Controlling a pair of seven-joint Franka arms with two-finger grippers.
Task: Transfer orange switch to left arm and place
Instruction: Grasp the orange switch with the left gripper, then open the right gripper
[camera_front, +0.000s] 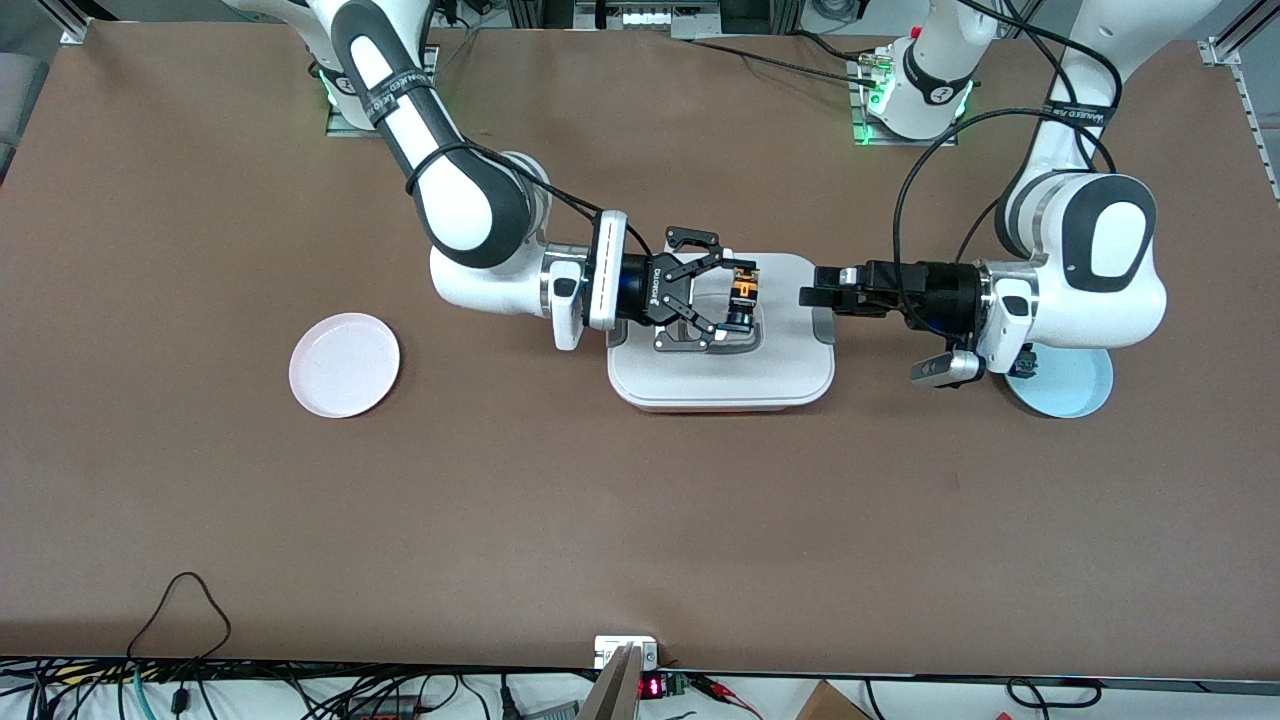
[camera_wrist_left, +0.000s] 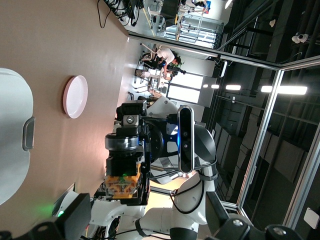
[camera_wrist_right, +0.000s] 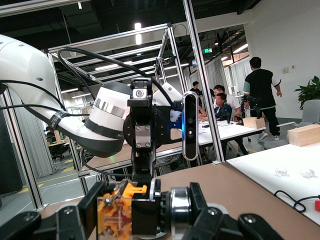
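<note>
Two plates lie on the brown table (camera_front: 640, 500) nearest the front camera: a pink plate (camera_front: 344, 364) toward the right arm's end and a blue plate (camera_front: 1075, 385) toward the left arm's end, partly under the left arm's wrist. Between them sits the box (camera_front: 720, 385), with bare table all around it. Both arms stretch level over it, wrists facing each other. The right gripper (camera_front: 738, 295), over the box's handle, is clamped on the orange switch (camera_front: 743, 290), held up in the air. The left gripper (camera_front: 812, 297) hangs just over the box's edge, a short gap from the switch, its fingers spread apart. Writing on the arms' straps is too small to read.
</note>
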